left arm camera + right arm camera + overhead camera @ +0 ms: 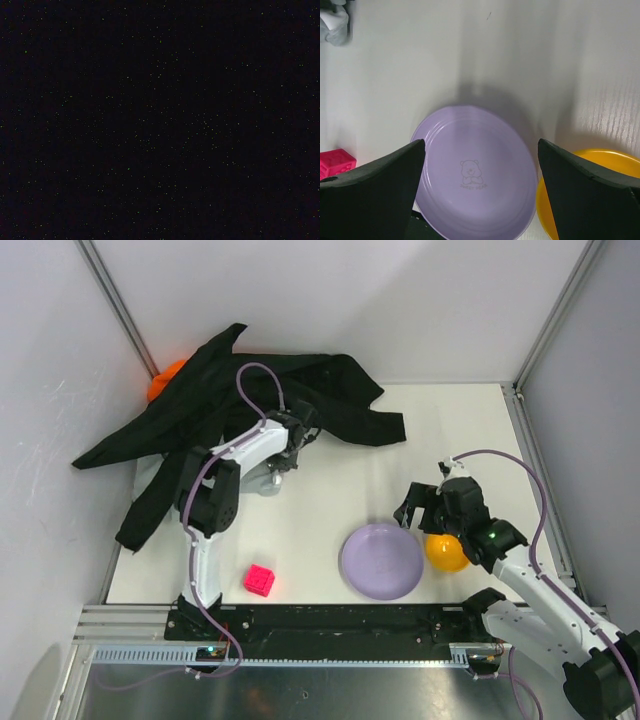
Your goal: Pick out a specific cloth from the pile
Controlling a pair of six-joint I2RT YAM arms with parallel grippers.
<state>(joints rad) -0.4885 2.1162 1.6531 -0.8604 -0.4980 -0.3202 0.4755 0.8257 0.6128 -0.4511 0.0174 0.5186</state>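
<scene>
The pile (200, 410) lies at the back left, mostly one big black garment with a bit of orange (163, 380) at its far corner and a light grey piece (262, 480) at its near edge. I cannot tell the navy cloth apart from the black fabric. My left gripper (297, 435) is low at the pile's right side, shut on the light grey piece. The left wrist view is fully dark. My right gripper (418, 508) (480, 195) hangs open and empty over the purple plate (475, 170).
The purple plate (380, 560) sits front centre with a yellow bowl (447, 552) (615, 157) touching its right side. A pink cube (261, 580) (335, 161) lies by the left arm's base. Walls close in the left and back; frame posts stand at the corners.
</scene>
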